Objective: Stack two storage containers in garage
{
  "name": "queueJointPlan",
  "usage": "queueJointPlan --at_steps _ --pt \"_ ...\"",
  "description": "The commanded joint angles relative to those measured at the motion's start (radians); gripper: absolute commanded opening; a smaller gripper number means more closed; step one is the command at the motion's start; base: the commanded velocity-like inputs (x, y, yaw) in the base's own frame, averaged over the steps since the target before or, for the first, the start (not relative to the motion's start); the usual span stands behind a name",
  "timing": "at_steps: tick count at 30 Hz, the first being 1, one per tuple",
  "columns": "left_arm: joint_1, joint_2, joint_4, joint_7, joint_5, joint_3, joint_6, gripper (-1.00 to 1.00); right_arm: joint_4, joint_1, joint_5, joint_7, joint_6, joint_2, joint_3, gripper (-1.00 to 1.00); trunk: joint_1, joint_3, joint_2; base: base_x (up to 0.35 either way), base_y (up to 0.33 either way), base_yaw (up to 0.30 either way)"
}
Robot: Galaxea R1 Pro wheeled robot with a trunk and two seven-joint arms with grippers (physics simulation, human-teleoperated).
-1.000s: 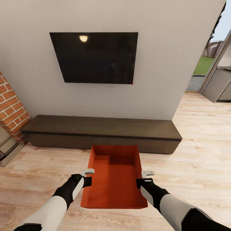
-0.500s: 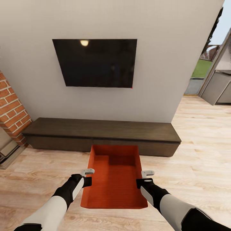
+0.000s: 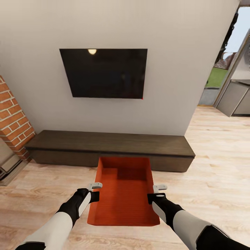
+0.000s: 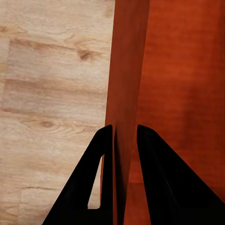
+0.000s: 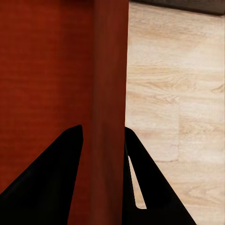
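Hanging low in the centre of the head view, an orange-red container [image 3: 123,192] is carried open side up between the two arms, above the light wood floor [image 3: 215,166] and in front of a dark low cabinet [image 3: 107,147] under the black TV [image 3: 104,73] on the pale wall. The left gripper [image 3: 94,187] pinches the long wall at the frame's left, and in the left wrist view its black fingers [image 4: 154,183] sit one on each side of that thin wall, clamped on it. The right gripper [image 3: 159,189] does the same on the opposite wall, and its fingers [image 5: 56,183] straddle the wall in the right wrist view. The container looks empty and probably light, with stiff but thin walls that may flex or slip under a narrow pinch. Holding it at the middle of both long sides seems a sound choice, since it keeps the load level. How firmly the pads bite is hard to judge from these close views. Only one container shows here, in the living room, so the carry to the garage is not yet done.
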State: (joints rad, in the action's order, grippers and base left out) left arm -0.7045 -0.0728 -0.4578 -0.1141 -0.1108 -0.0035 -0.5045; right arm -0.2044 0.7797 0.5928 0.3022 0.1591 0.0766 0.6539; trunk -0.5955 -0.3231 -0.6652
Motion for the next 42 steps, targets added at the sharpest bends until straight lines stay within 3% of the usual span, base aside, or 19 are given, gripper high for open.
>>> queueJointPlan --at_steps 1,38,42 --pt "0.000 -0.001 0.001 -0.012 0.016 0.008 -0.008 -1.00 -0.038 0.001 -0.024 0.008 0.002 0.000 -0.016 -1.00 0.004 0.004 0.006 0.000 0.000 0.000" --pt "0.000 0.001 -0.001 -0.013 0.016 0.008 -0.009 -1.00 -0.038 0.001 -0.024 0.008 0.002 0.000 -0.016 -1.00 0.146 0.178 0.265 0.000 0.000 0.000" --pt "0.000 0.001 -0.001 -0.013 0.016 0.008 -0.008 -1.00 -0.038 0.001 -0.024 0.008 0.002 0.000 -0.016 -1.00 0.146 0.185 0.265 0.000 0.000 0.000"
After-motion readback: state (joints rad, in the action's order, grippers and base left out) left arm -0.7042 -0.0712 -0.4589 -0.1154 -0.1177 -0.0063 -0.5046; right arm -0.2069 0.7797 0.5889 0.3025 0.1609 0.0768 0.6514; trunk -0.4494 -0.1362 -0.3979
